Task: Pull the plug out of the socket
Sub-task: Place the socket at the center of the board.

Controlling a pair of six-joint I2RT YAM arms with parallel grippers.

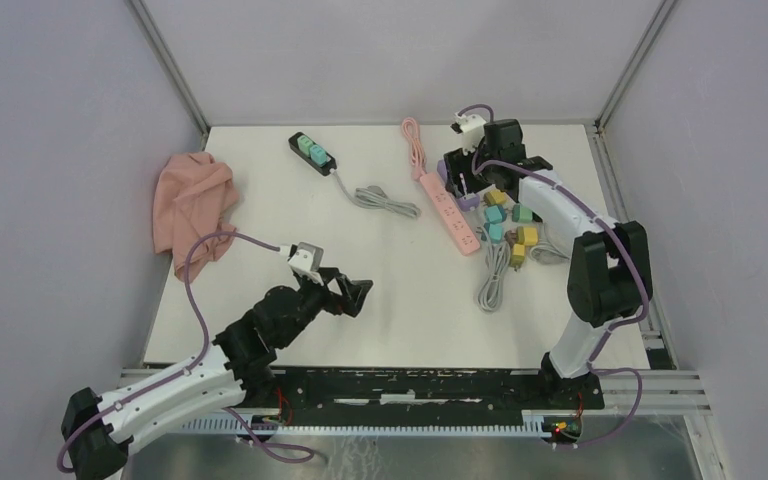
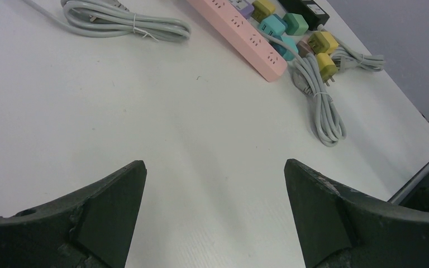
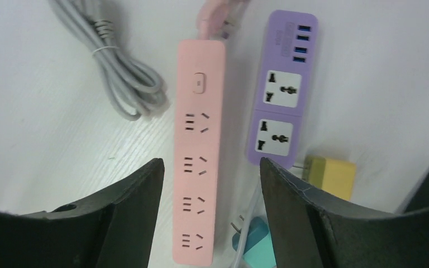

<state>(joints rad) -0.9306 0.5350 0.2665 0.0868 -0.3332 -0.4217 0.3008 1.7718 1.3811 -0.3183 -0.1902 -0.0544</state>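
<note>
Right gripper (image 3: 211, 167) is spread and empty, so I'd pinch the 2 teal plugs (image 1: 305, 146) on the black strip (image 1: 327, 167) squarely, pulling straight up.

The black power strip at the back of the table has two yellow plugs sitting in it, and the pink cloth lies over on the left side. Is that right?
Not quite. The two plugs in the black power strip are teal, not yellow, as the top external view shows. The rest stands: that strip lies at the back of the table, and the pink cloth lies on the left side.
</note>
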